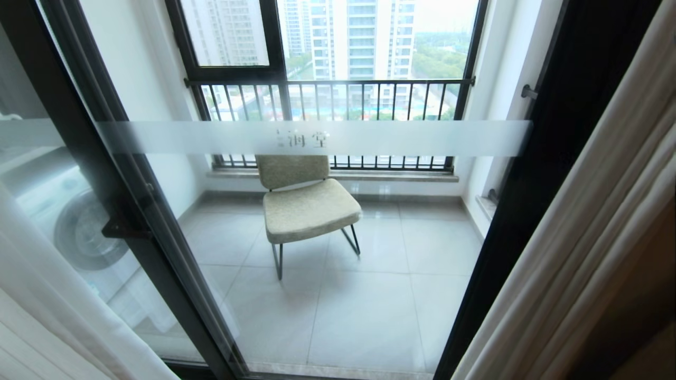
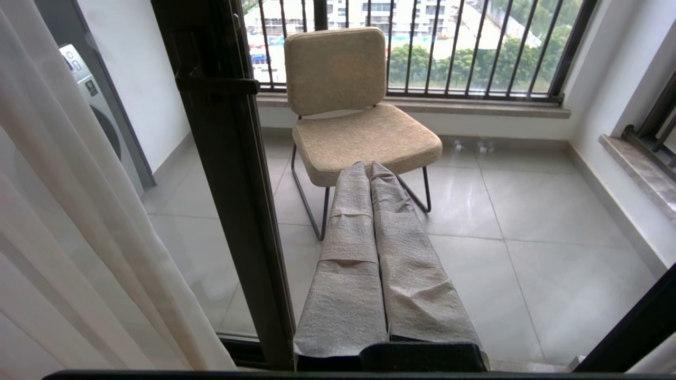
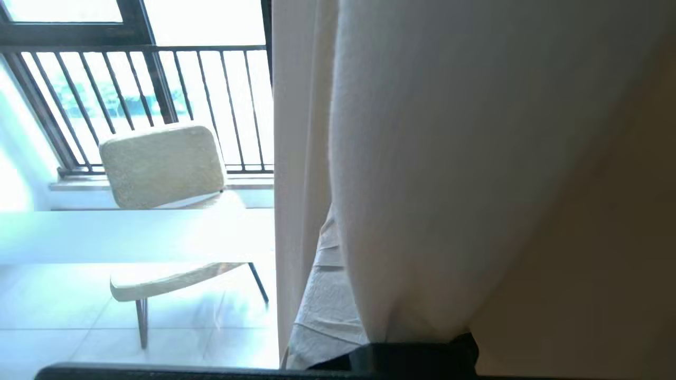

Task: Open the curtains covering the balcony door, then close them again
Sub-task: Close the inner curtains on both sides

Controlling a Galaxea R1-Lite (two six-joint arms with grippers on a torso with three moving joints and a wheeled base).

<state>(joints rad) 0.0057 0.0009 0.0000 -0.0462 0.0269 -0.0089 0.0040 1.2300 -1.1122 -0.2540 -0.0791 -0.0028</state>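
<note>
Balcony door (image 1: 327, 237) uncovered: sheer curtains (image 1: 47, 295) gathered at one side, thick beige drape (image 1: 570, 253) at the other. Left gripper (image 2: 369, 166), jaws pressed together and empty, points at the chair (image 2: 359, 132) beyond the glass, the sheer panel off to its side. Right gripper (image 3: 330, 232), jaws together, lies against the drape's folds, which hide most of it; whether cloth is pinched cannot be told. Closing likely calls for a steady sideways sweep with the fabric kept against the jaws. No containers shown.

All three views face the balcony, sharing the chair (image 1: 309, 206).
</note>
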